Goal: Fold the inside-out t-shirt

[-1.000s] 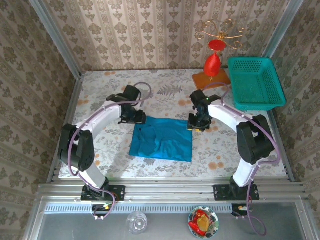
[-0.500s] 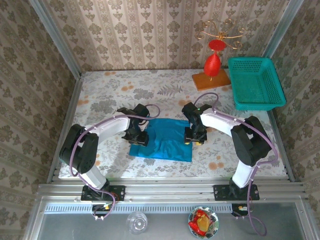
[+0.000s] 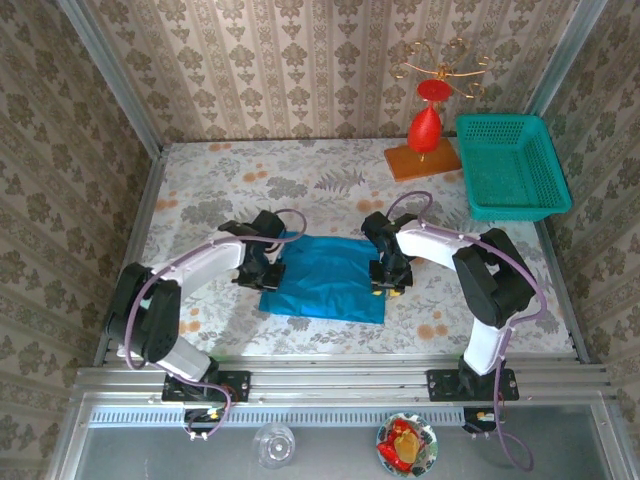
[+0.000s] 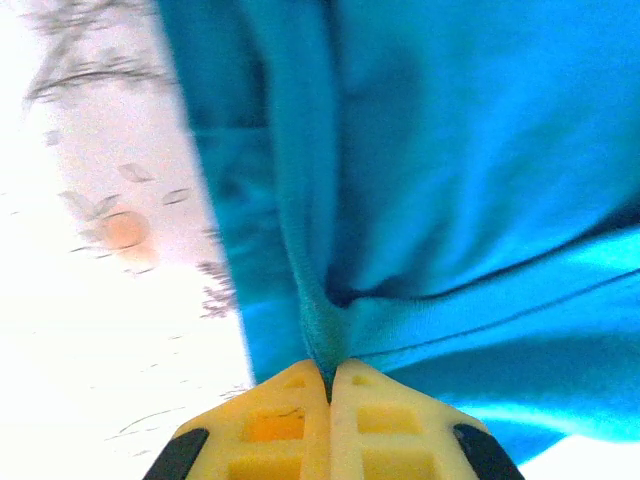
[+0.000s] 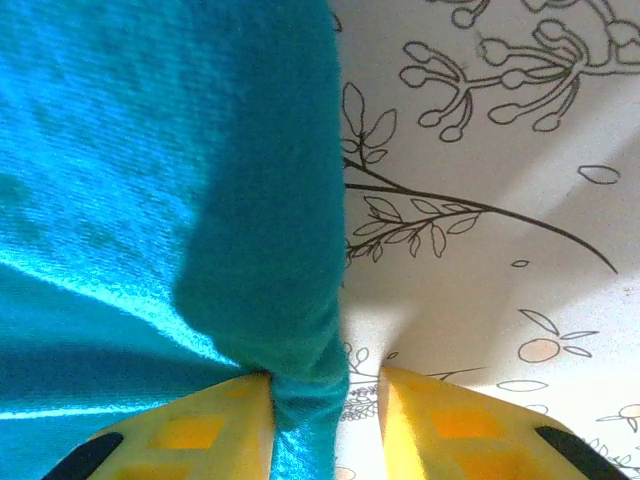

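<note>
The inside-out t-shirt (image 3: 325, 278) lies as a bright blue folded rectangle in the middle of the floral table (image 3: 210, 190). At its left edge my left gripper (image 3: 263, 268) is shut, and in the left wrist view its yellow jaws (image 4: 330, 368) pinch a ridge of the blue cloth (image 4: 450, 150). My right gripper (image 3: 388, 272) is at the shirt's right edge. In the right wrist view it (image 5: 325, 385) stands open around the cloth's edge (image 5: 150, 150): the fabric touches the left finger and a gap of bare table separates it from the right finger.
A teal mesh basket (image 3: 510, 165) stands at the back right. Next to it a red ornament on a gold wire stand (image 3: 428, 115) rests on a wooden base (image 3: 420, 160). Patterned walls enclose the table on three sides.
Both grippers came down from the shirt's far corners onto its side edges. The left one closed on the cloth. The right one stayed part open around the right edge.
</note>
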